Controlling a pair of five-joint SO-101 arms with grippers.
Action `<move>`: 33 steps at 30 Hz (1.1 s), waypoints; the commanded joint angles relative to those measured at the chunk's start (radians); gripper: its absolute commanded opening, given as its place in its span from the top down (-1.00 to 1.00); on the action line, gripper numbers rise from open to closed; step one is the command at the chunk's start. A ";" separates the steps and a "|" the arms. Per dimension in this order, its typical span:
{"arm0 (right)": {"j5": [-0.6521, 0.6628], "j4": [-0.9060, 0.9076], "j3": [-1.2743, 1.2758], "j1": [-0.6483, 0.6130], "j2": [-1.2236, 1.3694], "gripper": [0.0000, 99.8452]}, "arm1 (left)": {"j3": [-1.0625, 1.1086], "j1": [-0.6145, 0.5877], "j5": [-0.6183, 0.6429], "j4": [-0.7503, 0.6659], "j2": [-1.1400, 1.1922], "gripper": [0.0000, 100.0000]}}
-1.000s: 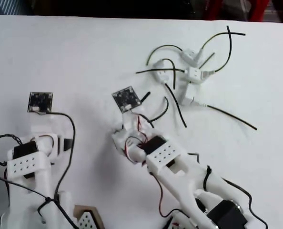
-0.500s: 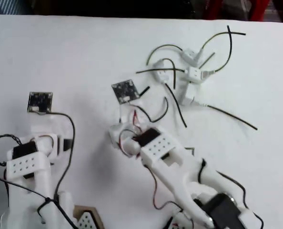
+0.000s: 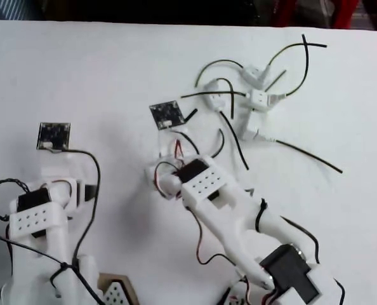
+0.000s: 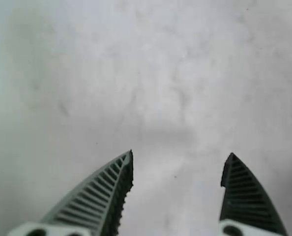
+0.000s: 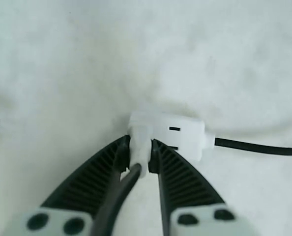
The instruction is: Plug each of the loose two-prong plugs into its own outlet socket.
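Plug (image 5: 139, 160) pinched by right gripper (image 5: 140, 142), touching socket (image 5: 178, 135) | left gripper (image 4: 181, 154) spread

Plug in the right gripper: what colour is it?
White plug, black cord; clearest in right wrist view.

No readable writing in any view.

No letter, number, label or sign can be made out on the white table (image 3: 112, 70). The outlet socket (image 5: 173, 135) carries only two short dark slots on its face, not characters. The right arm's circuit board (image 3: 166, 115) and the left arm's circuit board (image 3: 53, 135) are dark squares with pale specks too small to read.
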 commanded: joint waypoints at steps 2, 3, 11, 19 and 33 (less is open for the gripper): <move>-0.008 0.096 -0.084 0.030 0.002 0.97 | -0.002 -0.007 0.003 -0.008 -0.028 0.43; -0.008 0.111 -0.100 0.031 0.007 0.97 | -0.002 -0.007 0.003 -0.008 -0.028 0.43; 0.002 0.125 -0.107 0.025 0.073 0.97 | -0.002 -0.007 0.003 -0.008 -0.028 0.43; 0.048 0.242 -0.222 0.024 0.225 0.97 | -0.002 -0.007 0.003 -0.008 -0.028 0.43; 0.091 0.220 -0.267 -0.067 0.374 0.97 | -0.002 -0.008 0.003 -0.008 -0.028 0.43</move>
